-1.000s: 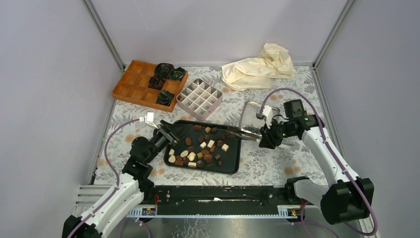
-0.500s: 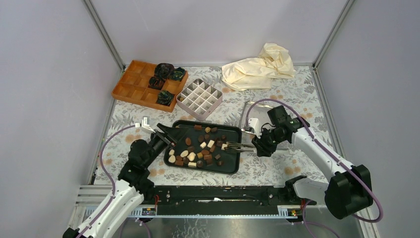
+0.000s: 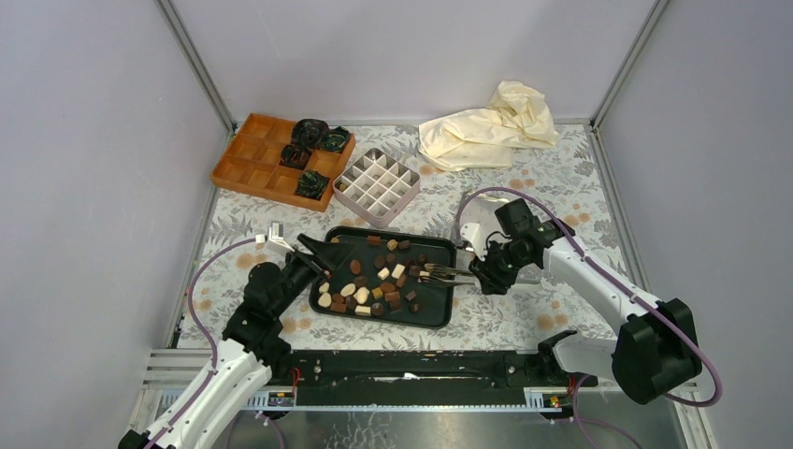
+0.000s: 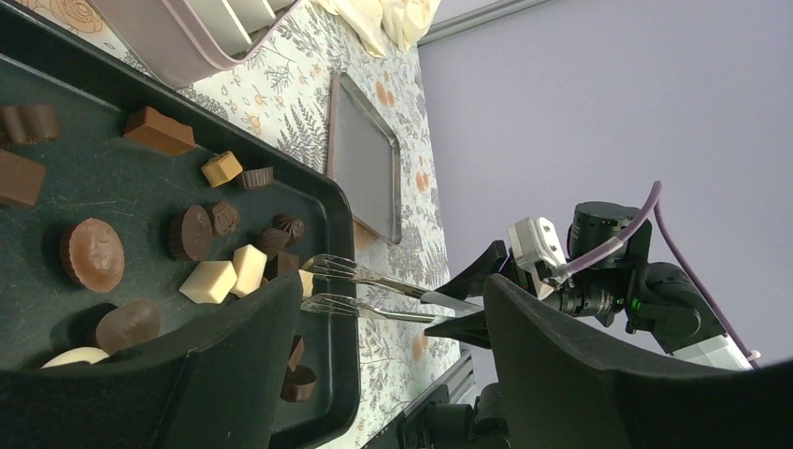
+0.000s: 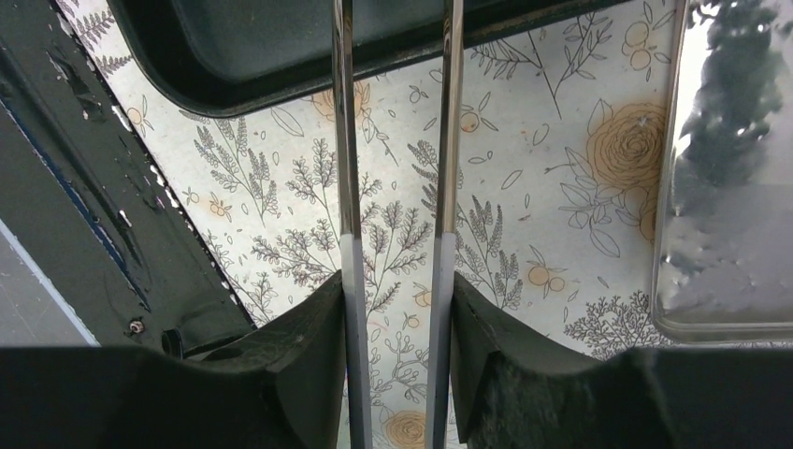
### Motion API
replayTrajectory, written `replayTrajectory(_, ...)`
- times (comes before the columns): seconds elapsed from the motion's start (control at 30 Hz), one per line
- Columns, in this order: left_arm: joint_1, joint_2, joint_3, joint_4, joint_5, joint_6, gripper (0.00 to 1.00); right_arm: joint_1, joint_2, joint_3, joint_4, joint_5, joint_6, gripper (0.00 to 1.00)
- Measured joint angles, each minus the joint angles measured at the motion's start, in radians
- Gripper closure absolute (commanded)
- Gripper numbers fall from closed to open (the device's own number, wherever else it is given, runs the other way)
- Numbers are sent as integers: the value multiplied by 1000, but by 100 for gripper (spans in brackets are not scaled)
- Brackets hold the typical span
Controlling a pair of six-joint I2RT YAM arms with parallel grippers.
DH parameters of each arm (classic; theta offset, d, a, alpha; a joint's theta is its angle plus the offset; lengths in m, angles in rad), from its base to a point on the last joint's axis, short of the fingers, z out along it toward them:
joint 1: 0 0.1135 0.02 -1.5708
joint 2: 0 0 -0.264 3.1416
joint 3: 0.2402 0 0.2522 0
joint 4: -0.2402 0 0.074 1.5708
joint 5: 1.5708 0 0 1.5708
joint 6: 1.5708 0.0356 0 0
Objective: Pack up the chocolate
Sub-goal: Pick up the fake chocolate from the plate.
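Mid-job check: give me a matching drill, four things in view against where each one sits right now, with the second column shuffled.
Column one
1. chocolate
2. paper cups
3. tongs
4. cream cloth

Column two
A. held in the right gripper
B. far right part of the table
C. in the black tray
D. in the orange box

Pairs: 1-C, 2-D, 3-A, 4-B

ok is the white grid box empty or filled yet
Nearly empty: every cell of the white grid box but one shows bare, with a chocolate in the left corner cell; the rest of the chocolate lies on the black tray.
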Motion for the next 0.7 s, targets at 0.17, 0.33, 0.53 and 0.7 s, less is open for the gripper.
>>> replayTrajectory(0.17,0,7,0,0,0,0,21,27,21,18,6,7,0,56)
replayTrajectory(0.33,0,8,0,0,0,0,21,43,30,29,8,28,0,62)
replayTrajectory(0.53,0,10,0,0,-2,1,21,44,30,29,8,46,-1,83)
replayTrajectory(0.7,0,27,0,-1,-2,8,21,45,25,30,6,48,-1,98)
